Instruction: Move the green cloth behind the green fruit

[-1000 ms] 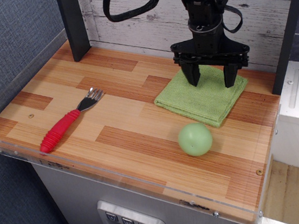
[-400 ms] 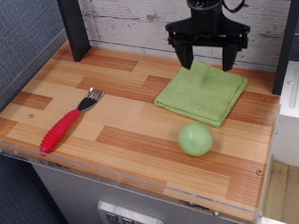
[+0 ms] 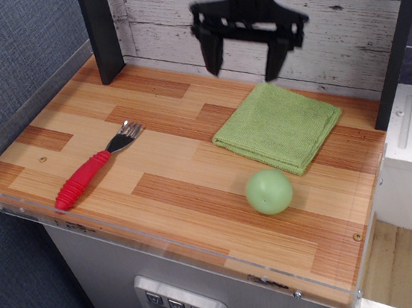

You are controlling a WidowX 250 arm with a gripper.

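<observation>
The green cloth (image 3: 279, 127), a light green folded square towel, lies flat on the wooden tabletop at the back right. The green fruit (image 3: 268, 191), a pale green ball, sits just in front of the cloth, a little apart from its front edge. My gripper (image 3: 244, 68) is black, open and empty. It hangs in the air above the back of the table, up and to the left of the cloth, touching nothing.
A fork with a red handle (image 3: 90, 174) lies on the left part of the table. A black post (image 3: 101, 31) stands at the back left and another (image 3: 397, 40) at the right. A white plank wall (image 3: 355, 23) closes the back. Clear plastic rims (image 3: 16, 200) edge the table.
The gripper has risen off the cloth and moved left, staying open. The cloth and the fruit have not moved.
</observation>
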